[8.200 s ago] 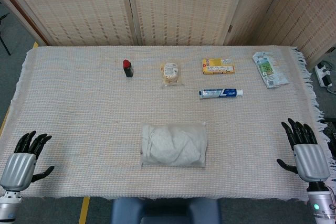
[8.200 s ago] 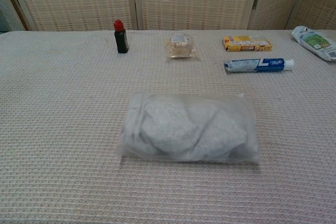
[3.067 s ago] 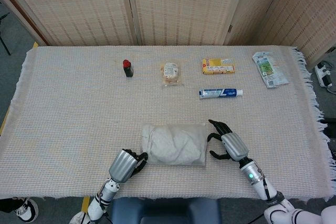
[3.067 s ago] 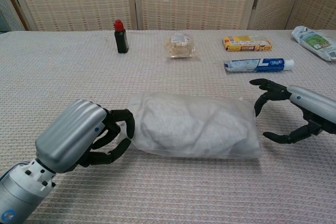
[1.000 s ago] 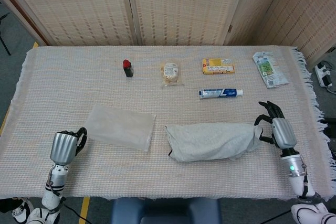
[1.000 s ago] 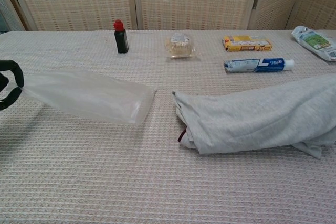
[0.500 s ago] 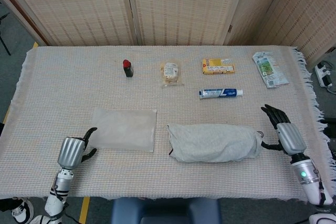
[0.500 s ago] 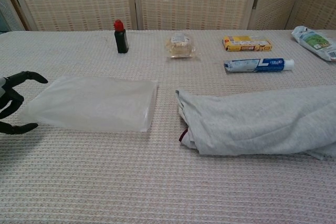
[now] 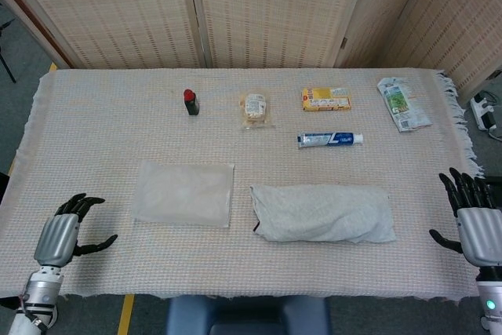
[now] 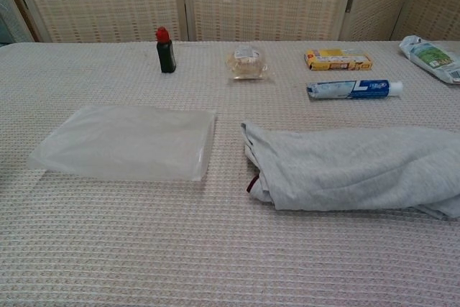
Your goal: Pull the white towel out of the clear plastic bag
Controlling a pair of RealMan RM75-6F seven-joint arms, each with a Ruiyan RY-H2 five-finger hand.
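White towel (image 9: pixel 323 213): out, flat on counter (image 9: pixel 110 115), 3 o'clock of empty clear plastic bag (image 9: pixel 183 193). Left hand (image 9: pixel 60 237), right hand (image 9: pixel 474 225): fingers spread, holding nothing. Judged: retreat outward, snagging neither.

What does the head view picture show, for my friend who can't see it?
A white towel lies flat on the table beside an empty clear plastic bag, not touching it. The robot's left hand and right hand are open at the table's near corners, holding nothing. Small items sit along the far side.
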